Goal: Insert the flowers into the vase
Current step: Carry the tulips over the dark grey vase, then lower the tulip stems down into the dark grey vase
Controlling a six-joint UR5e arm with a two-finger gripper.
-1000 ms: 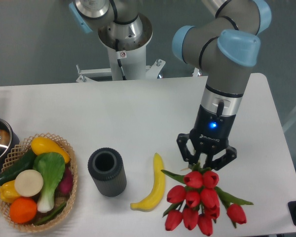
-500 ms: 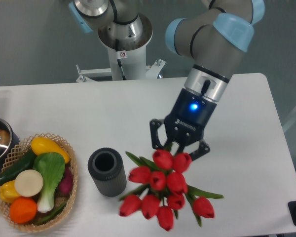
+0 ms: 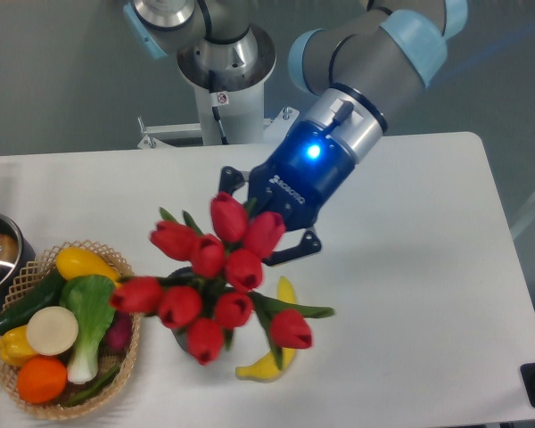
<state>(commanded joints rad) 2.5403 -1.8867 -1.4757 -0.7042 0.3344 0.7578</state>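
The two-finger gripper (image 3: 266, 221) on the grey arm with pale blue joints pinches the stems of the bunch of red artificial tulips with green leaves (image 3: 216, 275), tilted so that the blooms point near and left, toward you. Note that the bunch hangs in the air well above the table, blocking your view of the short dark ribbed cylindrical vase (image 3: 185, 332), of which only a sliver shows below the blooms; its mouth is hidden. The stem ends are hidden behind the blooms and the tool, so you cannot tell whether they are over the opening. The move ahead turns on this: the bunch's long axis runs slantwise from the tool, far right, to the blooms, near left. It likely needs turning stem-down above the vase. A yellow banana (image 3: 275, 357) lies just right of the vase; a wicker basket of toy vegetables (image 3: 129, 352) sits to its left.
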